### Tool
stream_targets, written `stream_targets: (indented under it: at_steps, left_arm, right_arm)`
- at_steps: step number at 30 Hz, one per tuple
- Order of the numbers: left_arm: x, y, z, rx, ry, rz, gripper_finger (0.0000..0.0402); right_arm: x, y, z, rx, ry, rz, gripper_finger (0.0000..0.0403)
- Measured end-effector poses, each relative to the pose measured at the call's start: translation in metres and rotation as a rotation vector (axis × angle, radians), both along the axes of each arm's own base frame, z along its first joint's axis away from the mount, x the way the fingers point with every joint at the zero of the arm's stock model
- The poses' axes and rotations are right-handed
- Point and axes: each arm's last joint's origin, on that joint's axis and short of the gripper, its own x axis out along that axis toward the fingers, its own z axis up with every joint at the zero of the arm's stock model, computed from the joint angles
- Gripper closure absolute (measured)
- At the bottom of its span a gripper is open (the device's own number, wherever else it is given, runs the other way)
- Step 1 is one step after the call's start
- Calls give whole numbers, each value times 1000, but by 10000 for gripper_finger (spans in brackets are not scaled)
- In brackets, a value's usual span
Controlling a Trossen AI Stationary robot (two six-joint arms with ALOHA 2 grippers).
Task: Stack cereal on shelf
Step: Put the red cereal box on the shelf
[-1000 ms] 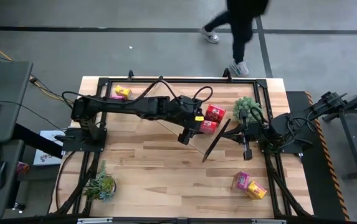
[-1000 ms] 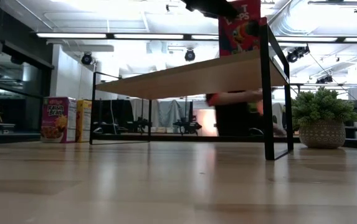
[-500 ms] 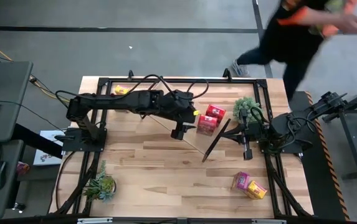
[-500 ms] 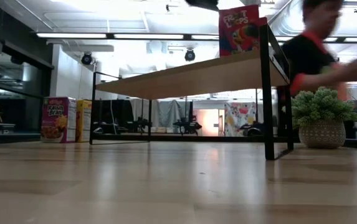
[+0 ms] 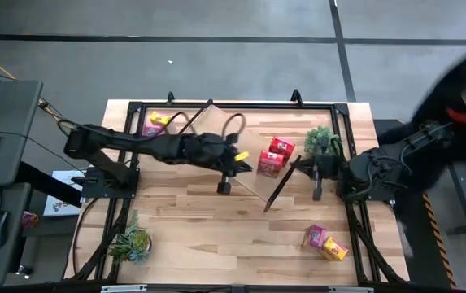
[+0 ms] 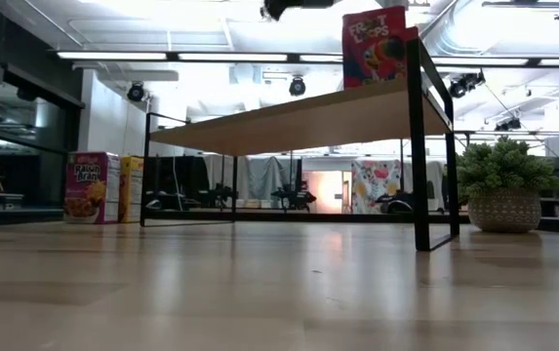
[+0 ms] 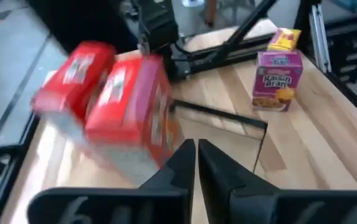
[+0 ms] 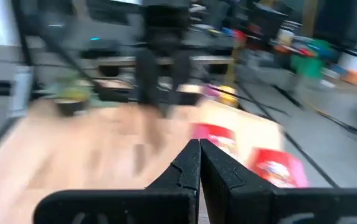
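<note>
Since a second ago the left gripper (image 5: 224, 187) has drawn back from the two red Froot Loops boxes (image 5: 275, 156) toward the table's middle, and the walking person has left the far floor; a blurred dark figure with an orange patch (image 5: 460, 98) now shows at the right edge. The left gripper's fingers (image 7: 184, 163) are closed together with nothing between them. Both red boxes stand side by side on the light-wood shelf (image 5: 249, 183), near its right end. The right gripper (image 5: 317, 194) hangs just beyond that end of the shelf, its fingers (image 8: 190, 163) also pressed together and empty. A potted plant (image 5: 322, 140) sits close behind the right gripper. A pink Raisin Bran box (image 5: 314, 236) and a yellow box (image 5: 335, 248) lie together at the near right of the tabletop (image 5: 216, 244). Another pink box (image 5: 153, 128) and yellow box (image 5: 161, 119) stand at the far left corner, and a second plant (image 5: 132, 242) is at the near left.
</note>
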Motion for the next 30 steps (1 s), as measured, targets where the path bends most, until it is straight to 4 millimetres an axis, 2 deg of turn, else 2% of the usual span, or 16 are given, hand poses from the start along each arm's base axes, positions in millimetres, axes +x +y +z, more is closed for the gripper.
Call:
stream_targets:
  at_steps: [4, 8, 13, 18, 22, 30]
  left_arm:
    - [-19, 1, -26, -50, -104, 75, 398]
    - [-25, 5, -48, -125, -173, 117, 400]
    - [-13, 12, -72, -203, -135, 124, 401]
    - [0, 8, -87, -218, -150, 44, 401]
    - [6, 17, -100, -213, -140, 74, 401]
    - [8, 41, -102, -175, -156, 107, 401]
  right_arm:
    - [-3, -9, -6, 14, 26, -200, 403]
    - [-3, -22, -10, 50, 34, -349, 403]
    - [-1, -39, -13, 86, 42, -450, 403]
    - [2, -53, -15, 121, 65, -465, 403]
    - [3, -63, -20, 173, 109, -467, 403]
    - [7, -74, -25, 246, 184, -378, 403]
